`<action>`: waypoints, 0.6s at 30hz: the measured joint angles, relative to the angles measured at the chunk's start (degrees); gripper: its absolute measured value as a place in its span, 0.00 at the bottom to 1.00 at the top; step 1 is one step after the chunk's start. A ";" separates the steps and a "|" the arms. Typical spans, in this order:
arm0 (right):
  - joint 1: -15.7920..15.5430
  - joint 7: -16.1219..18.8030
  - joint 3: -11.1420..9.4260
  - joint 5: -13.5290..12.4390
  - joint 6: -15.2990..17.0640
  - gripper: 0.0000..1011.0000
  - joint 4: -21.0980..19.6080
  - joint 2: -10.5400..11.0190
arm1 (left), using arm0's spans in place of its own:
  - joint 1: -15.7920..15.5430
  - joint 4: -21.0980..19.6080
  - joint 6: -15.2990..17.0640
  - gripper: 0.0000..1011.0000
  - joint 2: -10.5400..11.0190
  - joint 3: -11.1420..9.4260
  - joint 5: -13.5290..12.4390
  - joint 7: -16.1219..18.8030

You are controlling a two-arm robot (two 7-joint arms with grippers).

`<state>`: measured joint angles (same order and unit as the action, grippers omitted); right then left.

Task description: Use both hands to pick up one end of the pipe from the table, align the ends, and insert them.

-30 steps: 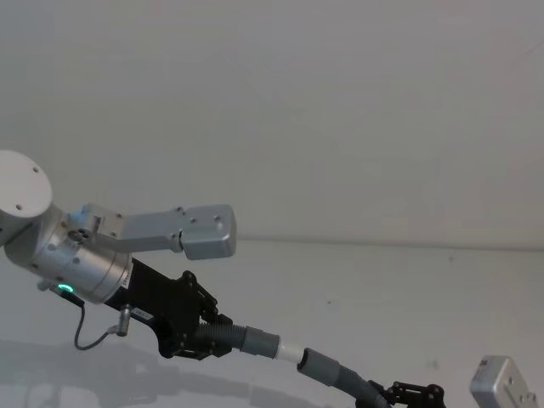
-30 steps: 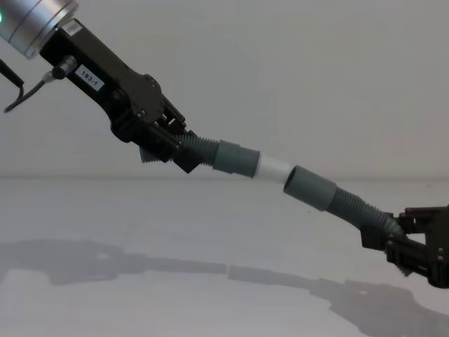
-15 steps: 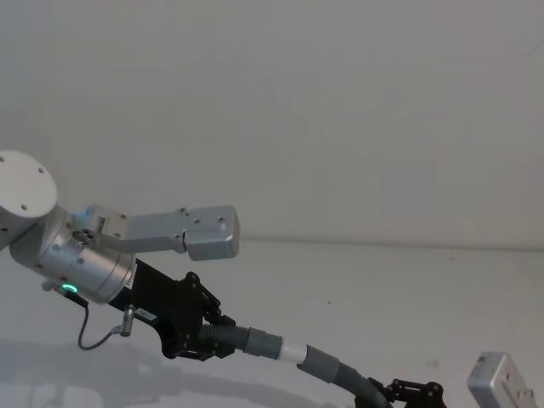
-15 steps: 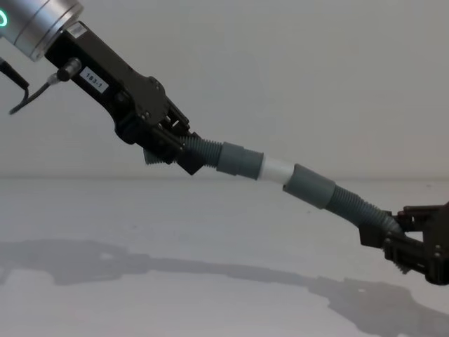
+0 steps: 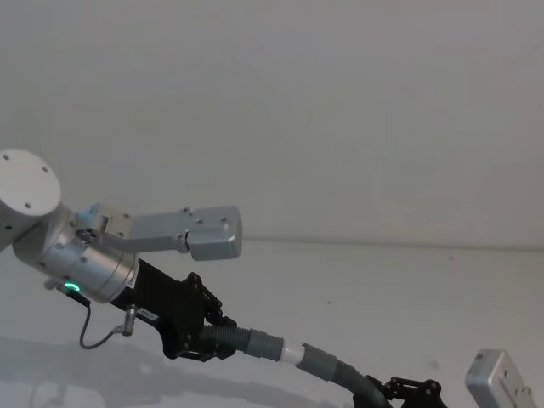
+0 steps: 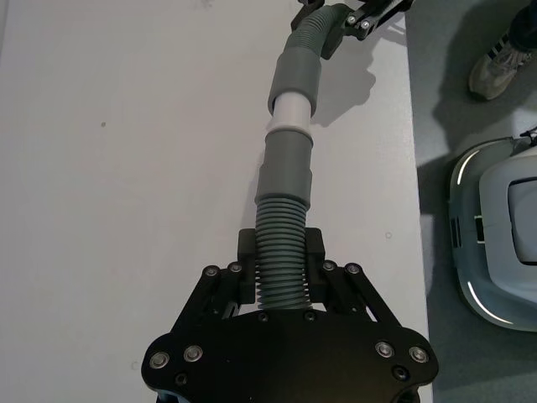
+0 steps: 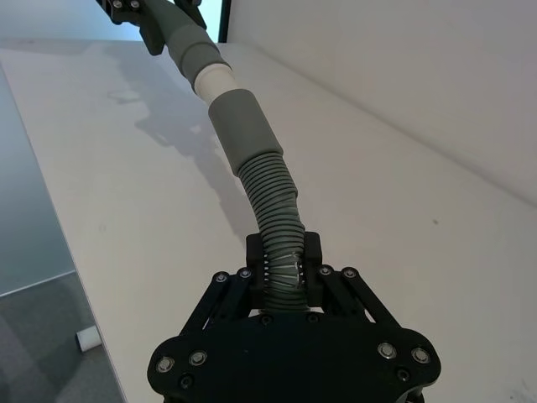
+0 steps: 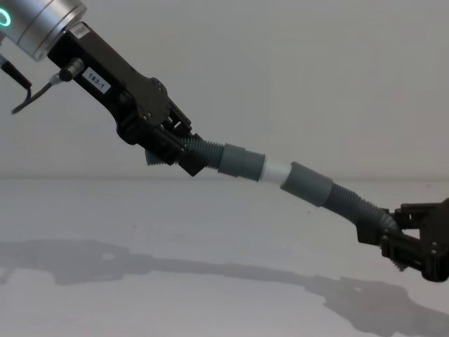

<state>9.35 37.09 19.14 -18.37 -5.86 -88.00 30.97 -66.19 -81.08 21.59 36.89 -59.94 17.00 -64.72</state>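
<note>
The left tool [image 8: 184,153] clamps the ribbed part of one hose piece [image 8: 235,161]; the right tool [image 8: 382,228] clamps the ribbed part of the other hose piece [image 8: 330,194]. Both pieces hang above the white bench [image 8: 210,232]. The chest view shows a short white tip [image 8: 274,170] entering the grey socket [image 8: 306,184]. The left wrist view adds a shoe [image 6: 503,63] and a white machine [image 6: 503,235] on the floor beside the bench.

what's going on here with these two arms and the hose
The left gripper and the right gripper each clamp the ribbed part of a grey pipe piece, both held above the white table. The white tip sits partly inside the socket, with a band of white showing.
</note>
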 joint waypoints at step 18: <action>1.19 -0.65 0.91 0.49 -3.07 0.23 1.05 0.11 | -2.64 2.08 0.05 0.30 -1.42 -2.08 -1.73 -2.07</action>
<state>10.54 36.44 20.04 -17.88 -8.93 -86.94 31.08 -68.84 -79.00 21.64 35.47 -62.01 15.27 -66.80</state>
